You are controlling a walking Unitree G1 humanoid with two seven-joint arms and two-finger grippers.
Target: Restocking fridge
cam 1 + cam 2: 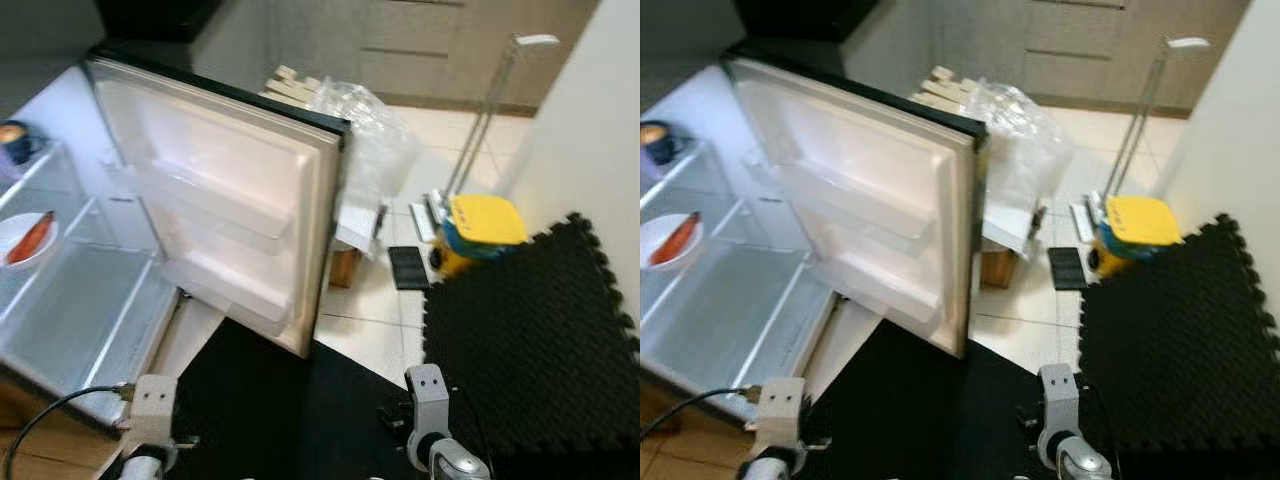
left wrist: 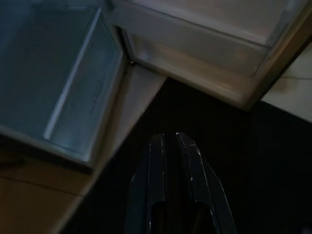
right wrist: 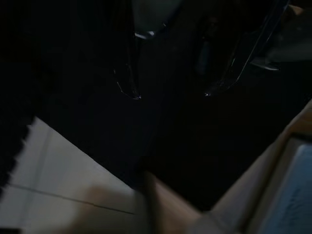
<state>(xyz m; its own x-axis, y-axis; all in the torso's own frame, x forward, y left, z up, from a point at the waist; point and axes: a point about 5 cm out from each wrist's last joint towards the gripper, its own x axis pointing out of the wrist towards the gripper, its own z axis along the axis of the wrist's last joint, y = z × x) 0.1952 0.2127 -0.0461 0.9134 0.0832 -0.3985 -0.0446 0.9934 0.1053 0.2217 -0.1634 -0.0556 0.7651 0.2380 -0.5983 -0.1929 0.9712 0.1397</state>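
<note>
The fridge (image 1: 90,330) stands open on my left, its white door (image 1: 235,200) swung out toward the middle with bare door racks. On a glass shelf inside sits a white plate (image 1: 12,232) with a red-orange piece of food (image 1: 32,238). A dark blue cup (image 1: 18,142) stands on the shelf above. Both arms hang low over the black mat. In the left wrist view my left gripper (image 2: 169,141) is shut on nothing, pointing over the mat toward the bottom of the open door. The right wrist view is dark; my right gripper (image 3: 171,95) has its fingers apart, with nothing between them.
A black foam mat (image 1: 540,340) covers the floor on the right and under me. Beyond the door are a clear plastic bag (image 1: 365,130), a small cardboard box (image 1: 345,265), a yellow and blue bucket (image 1: 485,228) with a pole (image 1: 480,130), and a dark flat object (image 1: 408,267).
</note>
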